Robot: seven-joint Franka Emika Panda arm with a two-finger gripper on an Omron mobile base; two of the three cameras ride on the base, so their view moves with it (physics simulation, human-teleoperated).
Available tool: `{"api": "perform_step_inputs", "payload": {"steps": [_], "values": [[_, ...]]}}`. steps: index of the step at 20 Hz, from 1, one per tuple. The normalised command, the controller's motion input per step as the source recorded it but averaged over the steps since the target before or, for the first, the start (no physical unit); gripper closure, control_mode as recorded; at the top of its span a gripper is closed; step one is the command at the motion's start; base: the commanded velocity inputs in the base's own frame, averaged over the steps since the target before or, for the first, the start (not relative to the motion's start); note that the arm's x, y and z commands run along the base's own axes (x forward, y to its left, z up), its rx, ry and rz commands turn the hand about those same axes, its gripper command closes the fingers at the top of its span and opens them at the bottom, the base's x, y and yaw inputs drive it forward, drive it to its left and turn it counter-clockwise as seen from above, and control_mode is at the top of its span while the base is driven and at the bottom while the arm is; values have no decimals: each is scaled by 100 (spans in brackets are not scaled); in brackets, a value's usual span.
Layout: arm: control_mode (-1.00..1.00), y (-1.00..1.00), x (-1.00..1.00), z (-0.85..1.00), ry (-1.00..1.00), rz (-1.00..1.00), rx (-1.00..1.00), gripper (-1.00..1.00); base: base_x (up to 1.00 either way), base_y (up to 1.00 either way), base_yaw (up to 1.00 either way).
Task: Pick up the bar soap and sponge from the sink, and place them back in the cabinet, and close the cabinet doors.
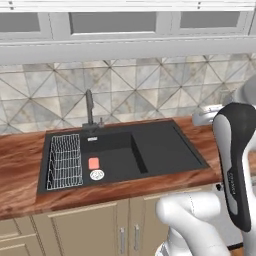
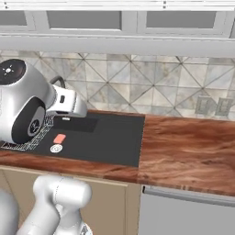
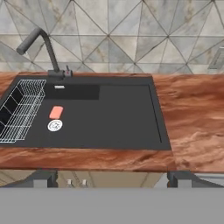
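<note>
The black sink (image 1: pixel 160 145) (image 2: pixel 114 137) (image 3: pixel 122 122) is set into a wooden counter. A salmon-pink bar soap (image 1: pixel 93 163) (image 2: pixel 59 138) (image 3: pixel 56 112) lies flat on the basin floor, just beyond the round white drain (image 1: pixel 97 174) (image 3: pixel 54 125). My gripper (image 3: pixel 113 179) hangs open above the counter's front edge, well short of the soap, with nothing between its dark fingertips (image 3: pixel 43 178). The sponge is out of view, but the cabinet and its doors are in view.
A white wire rack (image 1: pixel 65 161) (image 3: pixel 22 109) fills the basin's left end. A dark faucet (image 1: pixel 90 107) (image 3: pixel 41 41) rises behind the sink. Wooden counter (image 2: pixel 188 147) stretches to the right. Tan lower doors (image 1: pixel 90 230) sit under the sink. My arm (image 1: pixel 237 165) stands at right.
</note>
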Motion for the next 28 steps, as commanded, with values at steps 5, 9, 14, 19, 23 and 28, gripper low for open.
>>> {"api": "perform_step_inputs", "payload": {"steps": [5, 9, 14, 19, 23, 28], "values": [[100, 0, 0, 0, 0, 0, 0, -100, 19, 42, 0], [100, 0, 0, 0, 0, 0, 0, -100, 0, 66, 0], [100, 0, 0, 0, 0, 0, 0, -100, 15, 36, 1], [100, 0, 0, 0, 0, 0, 0, -100, 39, 15, 2], [100, 0, 0, 0, 0, 0, 0, -100, 32, 12, 2], [100, 0, 0, 0, 0, 0, 0, -100, 8, 17, 1]]}}
